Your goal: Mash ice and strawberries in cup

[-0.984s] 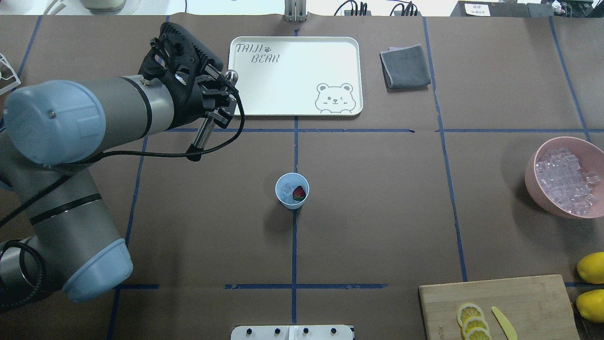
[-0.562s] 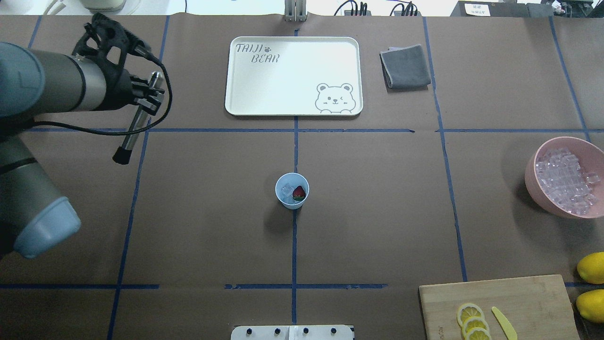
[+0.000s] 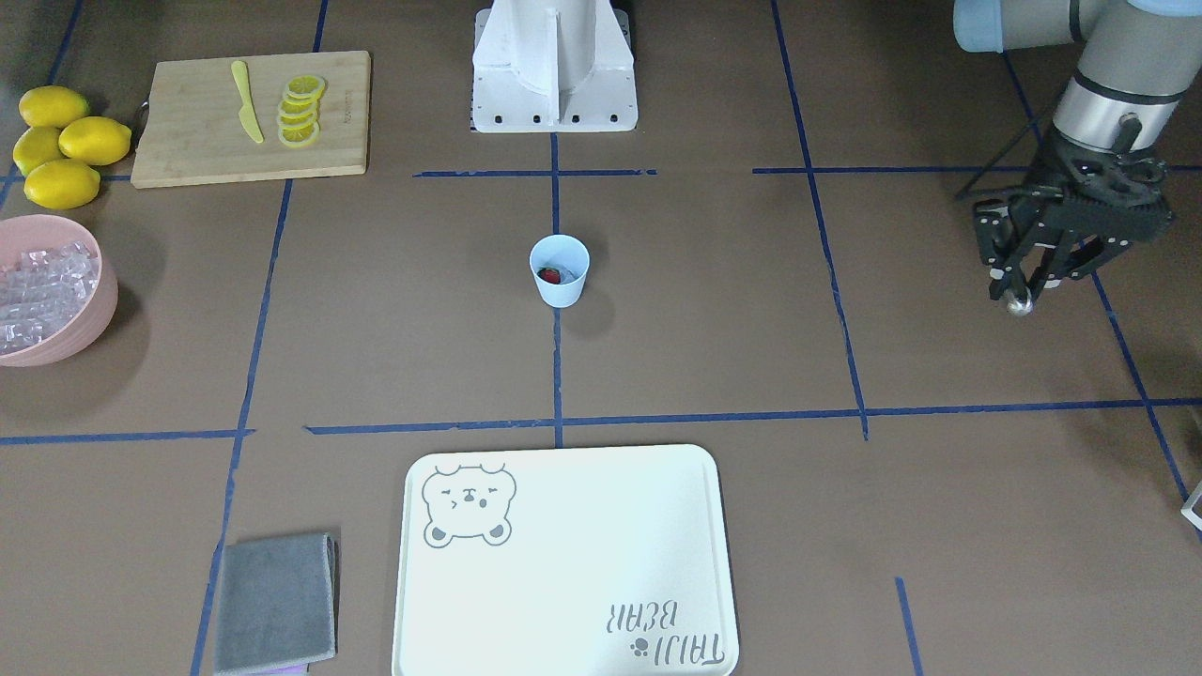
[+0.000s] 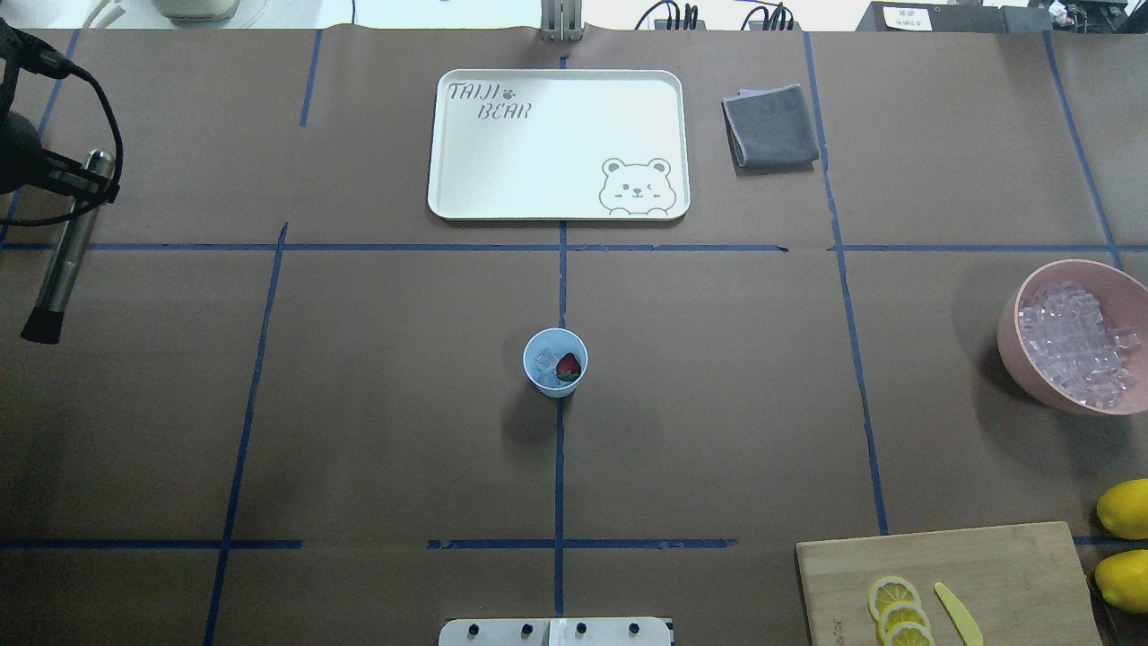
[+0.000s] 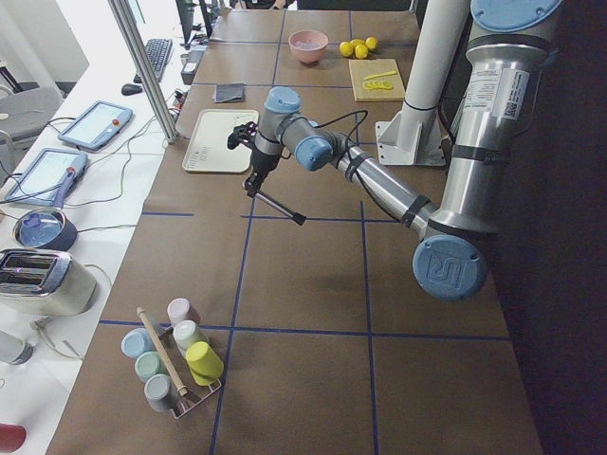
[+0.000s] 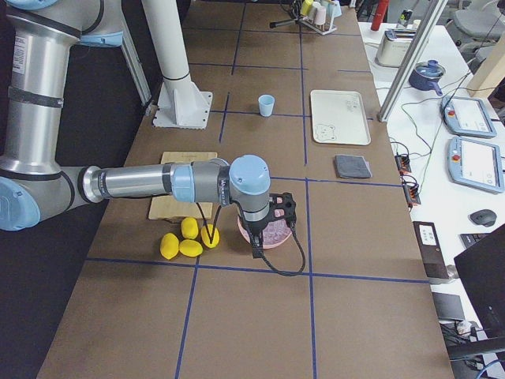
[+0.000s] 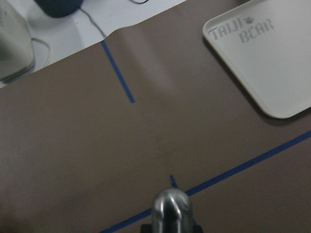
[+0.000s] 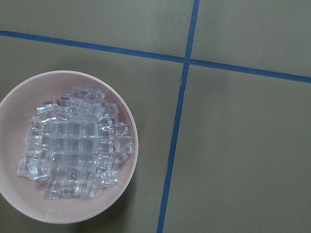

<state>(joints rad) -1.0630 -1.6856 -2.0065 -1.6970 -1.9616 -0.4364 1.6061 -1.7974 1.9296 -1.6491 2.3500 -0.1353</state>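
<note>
The left gripper (image 3: 1022,282) is clamped on 1 tilted metal muddler (image 4: 65,254). Well off to its right stands the cup (image 4: 555,381), upright, with the ice (image 4: 544,361) and 1 strawberry (image 4: 569,367) inside. Farther still, the right gripper (image 6: 256,246) hangs over the pink bowl (image 8: 117,189) of clear cubes; whether its jaws are spread or pressed together, I cannot tell.

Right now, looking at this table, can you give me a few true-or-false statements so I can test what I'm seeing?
The cup holds a strawberry. True.
The lemon slices lie on the tray. False: they lie on the cutting board.
The left end effector grips a metal rod. True.
The metal rod's tip is inside the cup. False: it is held off to the side, far from the cup.
</note>
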